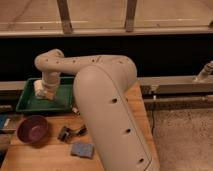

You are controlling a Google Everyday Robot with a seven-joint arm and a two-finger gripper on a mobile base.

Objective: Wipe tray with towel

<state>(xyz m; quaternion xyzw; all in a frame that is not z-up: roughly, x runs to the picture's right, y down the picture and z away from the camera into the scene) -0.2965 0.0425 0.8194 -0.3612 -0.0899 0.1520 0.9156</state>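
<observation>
Gripper (46,90) down in the green tray (25,106) at the table's far-left corner, pressing the towel (40,91); mid-wipe; jaw state I cannot tell; next, sweep across the tray floor.

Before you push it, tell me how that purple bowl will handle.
The bowl looks rigid and wide, sitting upright on the table, so it would likely slide rather than tip. It appears empty, so probably light. The end effector is over the tray with the towel.
</observation>
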